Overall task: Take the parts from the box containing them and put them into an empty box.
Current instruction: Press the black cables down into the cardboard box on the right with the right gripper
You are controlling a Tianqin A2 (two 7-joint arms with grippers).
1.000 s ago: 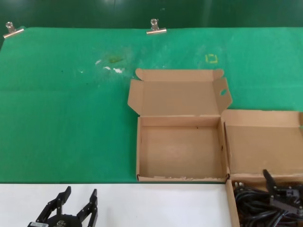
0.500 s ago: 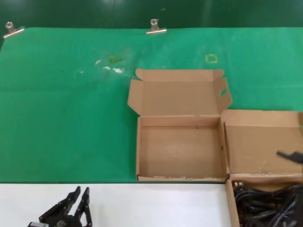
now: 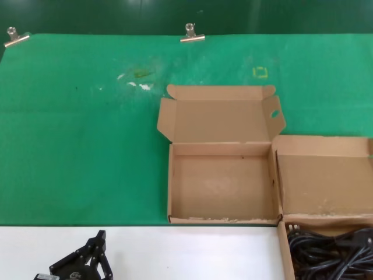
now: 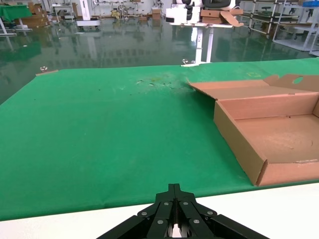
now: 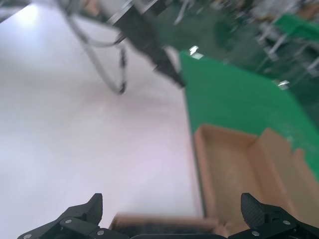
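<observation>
the parts (image 3: 326, 256), black looped cables, lie in the box containing them (image 3: 323, 175) at the desk's near right corner, right beside the empty box (image 3: 221, 186), whose hole-punched lid stands open. the right end effector (image 5: 172, 211), out of the head view with fingers spread wide and holding nothing, is judged the nearer arm, though which way the cables lie from it cannot be told. the left end effector (image 3: 96, 251) waits pinched closed and empty over the white desk edge, well apart from the cables off to its right.

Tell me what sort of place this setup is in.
Probably a factory or warehouse floor. The left wrist view shows a shiny green floor, metal shelving with cartons and machine stands beyond the table. The work surface is a green mat clipped down with binder clips.
</observation>
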